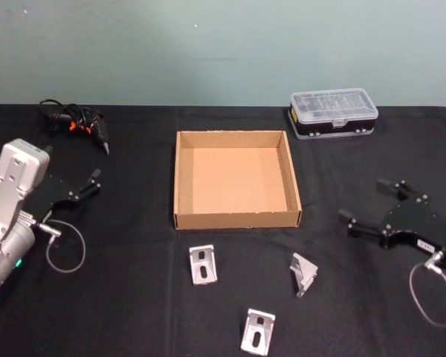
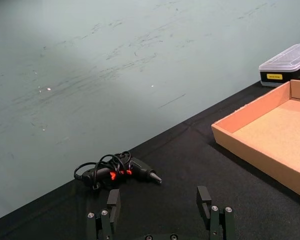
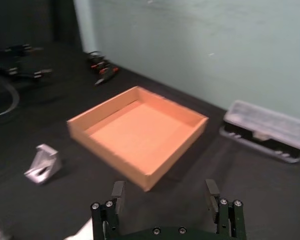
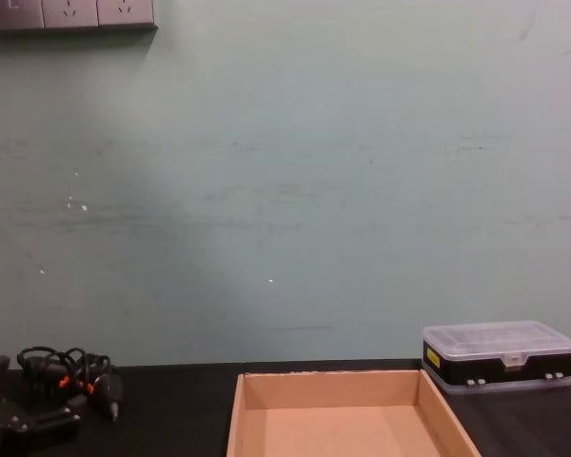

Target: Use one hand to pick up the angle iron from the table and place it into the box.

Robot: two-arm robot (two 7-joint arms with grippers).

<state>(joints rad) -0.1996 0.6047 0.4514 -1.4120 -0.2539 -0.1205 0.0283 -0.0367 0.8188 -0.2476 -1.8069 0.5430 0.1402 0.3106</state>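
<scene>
- Right gripper: fingers spread wide with nothing between them. It hangs over the right side of the table, beside the near right corner of the box.
- Left gripper: also spread and empty, parked over the table's left side, level with the box.
- Irons: three lie on the table in front of the box, none touching it or each other. The left iron sits nearest the front wall. The right iron is tipped on an edge. The near iron is closest to the robot.
- Box: its cardboard floor is bare.
- Farther off: a case stands behind the box's right corner, and a corded tool lies at the far left.
- Progress: the task appears to be at its start, with nothing gripped and nothing placed. The reach, grasp, lift, carry over the wall and release all remain. The right iron lies nearest the right gripper, so that pairing looks the likeliest.
- Head view: lays out both grippers, the three irons and the box together from above.
- Right wrist view: gives the gap between its fingers plainly and shows the left iron as a sloped wedge.
- Left wrist view: confirms the left fingers stand apart, with the tool just ahead.
- Chest view: adds the box's low walls seen from the side.
</scene>
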